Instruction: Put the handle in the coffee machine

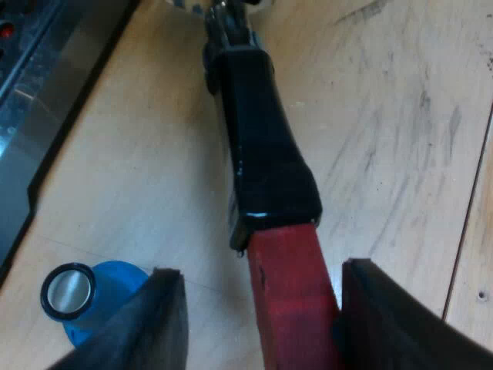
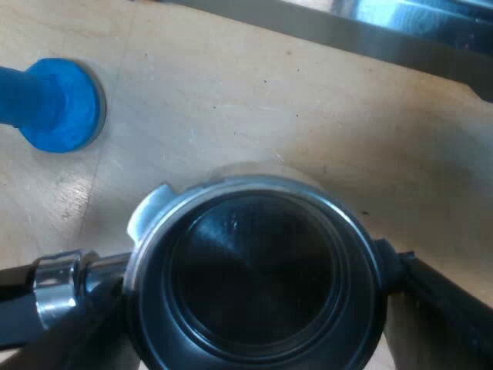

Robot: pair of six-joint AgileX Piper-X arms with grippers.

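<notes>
Handle in hand, machine waiting. In the left wrist view the espresso machine (image 1: 31,116) borders the wooden table (image 1: 400,116) with its dark base and steel tray, and nothing is locked into the part of it that shows. Near that base lies the blue tamper (image 1: 81,297), its metal face turned toward the camera.

Next to the tamper, the left gripper (image 1: 262,285) stands with its jaws wide around the red end (image 1: 289,308) of the handle (image 1: 266,146). One finger (image 1: 400,324) touches the red end. The other finger (image 1: 150,324) is apart from it, with bare table showing between, so this gripper brackets the handle rather than clamping it. From there the dark handle runs away over the table to its metal neck.

In the right wrist view the tamper sits on the table well apart from the metal holder (image 2: 254,193), whose round basket faces the camera. The inside is dark, and it cannot be told whether it is filled. The right gripper (image 2: 254,324) has one finger (image 2: 443,301) against the basket's lug and the other at the handle's neck, and it appears to be clasping the holder. Beyond the basket runs the machine's steel edge.

By this evidence the task is at an early stage. The holder is grasped but is over the table, apart from the machine, and whether it rests on the wood or hangs just above it cannot be told. Carrying it to the machine's front, seating it and turning it to lock are not yet done.
</notes>
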